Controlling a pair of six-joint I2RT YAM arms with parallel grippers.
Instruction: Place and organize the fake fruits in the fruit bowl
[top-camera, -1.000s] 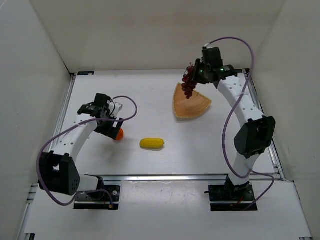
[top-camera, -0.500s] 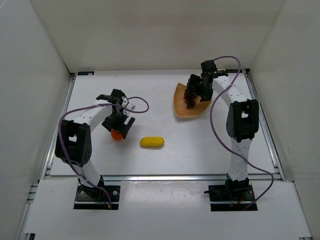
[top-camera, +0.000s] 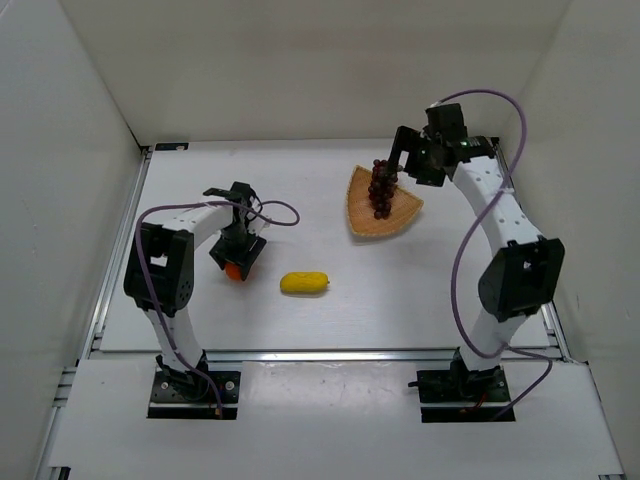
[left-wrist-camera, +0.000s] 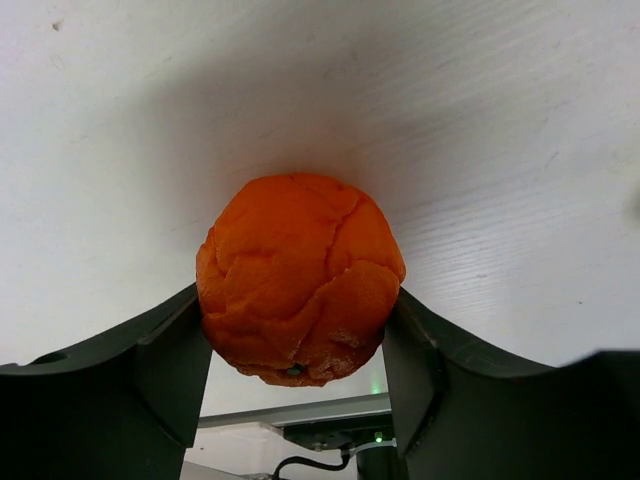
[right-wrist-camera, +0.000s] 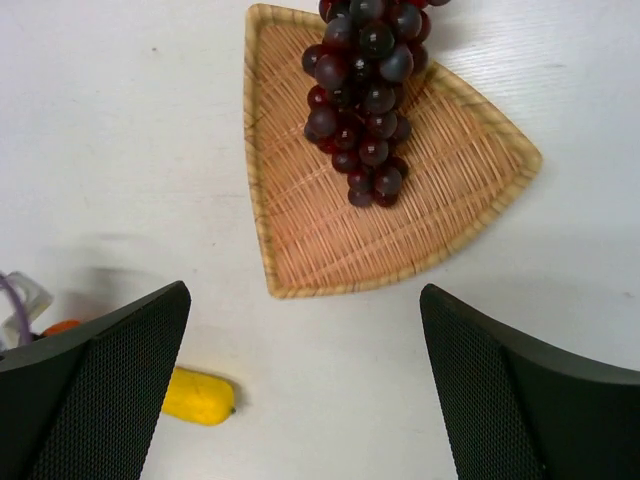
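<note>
Orange-picking step: squeezing the orange (left-wrist-camera: 300, 270) with the left gripper (left-wrist-camera: 298, 320), holding the right gripper (right-wrist-camera: 303, 330) open over the grapes (right-wrist-camera: 362, 95) in the woven bowl (right-wrist-camera: 440, 190); next, likely carrying it there.

The orange (left-wrist-camera: 300, 280) is bright orange, the lemon (top-camera: 304, 284) yellow, grapes (right-wrist-camera: 365, 95) dark purple, bowl (right-wrist-camera: 470, 190) tan basket-weave.
</note>
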